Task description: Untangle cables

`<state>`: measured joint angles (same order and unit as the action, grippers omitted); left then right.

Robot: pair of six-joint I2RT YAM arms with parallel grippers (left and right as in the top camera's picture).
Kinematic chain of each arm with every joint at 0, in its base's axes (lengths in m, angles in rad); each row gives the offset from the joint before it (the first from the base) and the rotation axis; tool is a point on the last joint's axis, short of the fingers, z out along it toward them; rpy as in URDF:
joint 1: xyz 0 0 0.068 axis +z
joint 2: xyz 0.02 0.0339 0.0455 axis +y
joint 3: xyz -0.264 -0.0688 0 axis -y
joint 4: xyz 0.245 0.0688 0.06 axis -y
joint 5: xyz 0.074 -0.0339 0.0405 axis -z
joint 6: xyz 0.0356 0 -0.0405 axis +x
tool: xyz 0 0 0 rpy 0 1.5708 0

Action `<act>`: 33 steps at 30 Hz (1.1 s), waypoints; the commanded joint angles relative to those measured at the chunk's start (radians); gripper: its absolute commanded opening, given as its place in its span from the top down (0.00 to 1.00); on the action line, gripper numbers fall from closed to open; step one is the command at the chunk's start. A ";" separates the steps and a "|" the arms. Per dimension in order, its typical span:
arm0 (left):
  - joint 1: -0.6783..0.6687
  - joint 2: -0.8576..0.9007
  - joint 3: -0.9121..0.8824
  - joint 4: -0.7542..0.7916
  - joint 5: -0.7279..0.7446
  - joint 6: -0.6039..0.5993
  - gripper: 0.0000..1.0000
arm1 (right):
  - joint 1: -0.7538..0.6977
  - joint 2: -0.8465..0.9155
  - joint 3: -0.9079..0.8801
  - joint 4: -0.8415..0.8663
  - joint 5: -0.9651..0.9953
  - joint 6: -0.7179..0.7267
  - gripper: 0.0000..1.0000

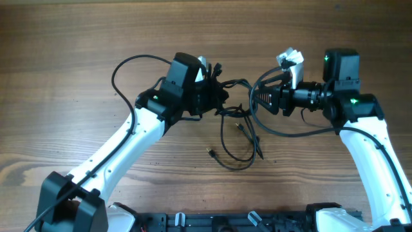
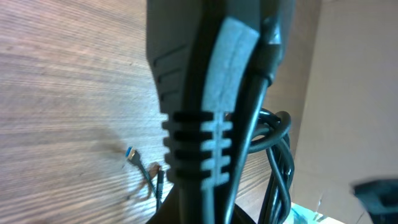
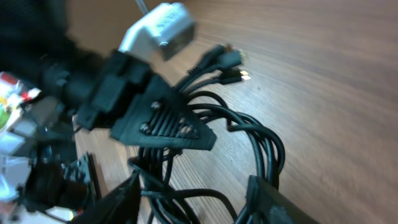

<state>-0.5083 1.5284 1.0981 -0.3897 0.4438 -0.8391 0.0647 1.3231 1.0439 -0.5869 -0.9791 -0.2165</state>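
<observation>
The cables point(image 1: 235, 138) are thin black cords. Their knotted part hangs between my two grippers, and one loop trails onto the wooden table with small plug ends point(image 1: 211, 153) lying loose. My left gripper point(image 1: 219, 96) is shut on the bundle; in the left wrist view its fingers point(image 2: 211, 186) fill the middle, with cords point(image 2: 281, 163) running beside them. My right gripper point(image 1: 255, 100) is open. In the right wrist view its fingers point(image 3: 196, 199) stand wide apart around several cords point(image 3: 264, 146). Metal-tipped plugs point(image 3: 239, 73) stick out past the left gripper's finger point(image 3: 174, 127).
The wooden table point(image 1: 77, 38) stretches all round. Thicker black arm wires point(image 1: 119, 67) point(image 1: 302, 132) arc over the left arm and beside the right arm. The arm bases and a black rail point(image 1: 212, 222) line the front edge. Loose plug ends lie on the wood point(image 2: 134, 154).
</observation>
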 commanded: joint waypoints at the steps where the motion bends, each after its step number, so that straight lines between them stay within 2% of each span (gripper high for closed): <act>1: 0.061 -0.010 0.009 -0.039 0.121 0.013 0.96 | 0.030 -0.020 0.026 -0.019 -0.104 -0.219 0.47; 5: 0.118 -0.010 0.009 -0.047 0.360 -0.014 0.96 | 0.119 -0.018 0.026 -0.053 -0.086 -0.346 0.50; 6: 0.119 -0.010 0.009 -0.055 0.380 -0.022 0.96 | 0.142 -0.016 0.026 -0.053 -0.069 -0.360 0.51; 9: 0.117 -0.010 0.009 -0.092 0.386 -0.037 0.96 | 0.197 0.003 0.026 -0.045 0.020 -0.360 0.56; 25: 0.117 -0.010 0.009 -0.105 0.394 -0.037 0.96 | 0.211 0.087 0.024 -0.031 -0.012 -0.359 0.63; 29: 0.117 -0.010 0.009 -0.105 0.399 -0.038 0.96 | 0.241 0.103 0.021 -0.005 -0.008 -0.352 0.71; 33: 0.091 -0.010 0.009 -0.099 0.401 -0.060 0.96 | 0.254 0.151 0.021 0.085 0.027 -0.200 0.78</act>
<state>-0.3923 1.5284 1.0981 -0.5014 0.7944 -0.8703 0.3008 1.4315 1.0496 -0.5346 -0.9646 -0.5220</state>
